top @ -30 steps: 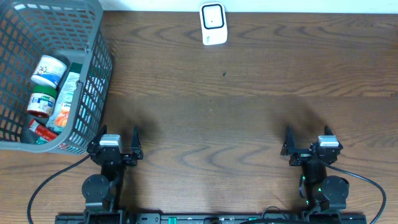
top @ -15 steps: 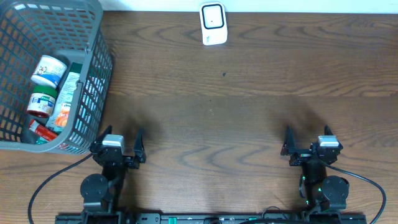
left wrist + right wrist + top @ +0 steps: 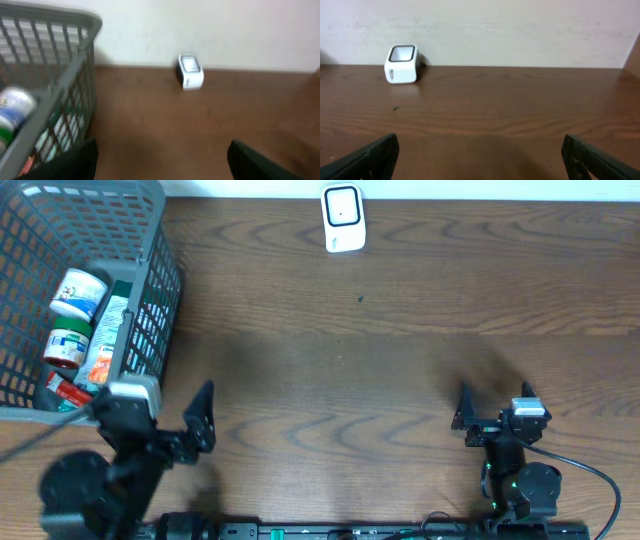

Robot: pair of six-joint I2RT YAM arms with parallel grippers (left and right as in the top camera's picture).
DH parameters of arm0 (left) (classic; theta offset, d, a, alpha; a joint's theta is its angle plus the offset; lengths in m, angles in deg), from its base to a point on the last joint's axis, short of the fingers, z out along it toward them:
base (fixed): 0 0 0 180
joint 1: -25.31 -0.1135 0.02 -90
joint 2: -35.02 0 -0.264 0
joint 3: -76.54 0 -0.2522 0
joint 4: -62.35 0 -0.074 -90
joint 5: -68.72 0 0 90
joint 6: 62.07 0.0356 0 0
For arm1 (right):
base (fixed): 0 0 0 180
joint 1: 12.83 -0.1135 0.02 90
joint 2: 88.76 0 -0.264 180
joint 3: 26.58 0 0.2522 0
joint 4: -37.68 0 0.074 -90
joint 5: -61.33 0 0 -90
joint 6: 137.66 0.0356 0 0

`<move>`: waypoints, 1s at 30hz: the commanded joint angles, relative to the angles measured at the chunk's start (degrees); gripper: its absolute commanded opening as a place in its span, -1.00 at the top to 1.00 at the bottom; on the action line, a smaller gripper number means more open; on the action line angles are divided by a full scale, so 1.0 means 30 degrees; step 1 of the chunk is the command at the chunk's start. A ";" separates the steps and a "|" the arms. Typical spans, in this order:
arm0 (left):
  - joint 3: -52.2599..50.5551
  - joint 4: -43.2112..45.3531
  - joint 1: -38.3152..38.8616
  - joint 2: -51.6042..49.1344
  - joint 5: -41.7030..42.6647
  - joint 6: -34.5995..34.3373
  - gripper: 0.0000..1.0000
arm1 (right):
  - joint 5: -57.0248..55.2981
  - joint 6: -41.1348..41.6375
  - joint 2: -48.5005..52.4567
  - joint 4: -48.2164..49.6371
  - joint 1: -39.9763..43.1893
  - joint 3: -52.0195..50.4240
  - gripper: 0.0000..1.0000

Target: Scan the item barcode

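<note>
Basket (image 3: 158,290) is sitting at the left end of the table (image 3: 400,330), with its far-left part running out of the overhead view. The items are lying inside it, along its right wall:
- a white-capped tub (image 3: 78,292)
- a green-banded jar (image 3: 66,346) just nearer than the tub
- a white-and-orange pouch (image 3: 106,340) leaning on the wall mesh
- a red packet (image 3: 66,390) at the near corner

Barcodes are showing too small to read.

Left gripper (image 3: 152,412) is hanging at the basket's near right corner, jaws spread wide and holding nothing. Its body is overlapping that corner in the overhead view, and one finger is standing clear to the right of the wall. Cannot tell whether it is touching the rim.

Scanner (image 3: 342,220) is standing well right of the basket, level with its far rim, at the table's back edge.

Right gripper (image 3: 495,410) is resting far right of the basket, level with its near rim, jaws fully apart and empty.

Open wood is stretching from the basket's right wall across to the scanner and to the right gripper.
</note>
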 commanded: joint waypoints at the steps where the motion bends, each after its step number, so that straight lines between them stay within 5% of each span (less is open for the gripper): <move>1: 0.7351 -0.4014 -0.0044 -0.5450 0.0372 0.0226 -0.68 | 0.0095 -0.0284 -0.0087 -0.0095 0.0204 -0.0022 -0.99; 13: 2.9653 -1.4885 -0.2033 -2.2637 -0.1530 0.2011 -0.68 | 0.0095 -0.0284 -0.0087 -0.0095 0.0204 -0.0022 -0.99; 30: 3.0337 -1.4477 -1.0091 -2.8997 -0.0780 0.3504 -0.68 | 0.0095 -0.0284 -0.0087 -0.0095 0.0204 -0.0022 -0.98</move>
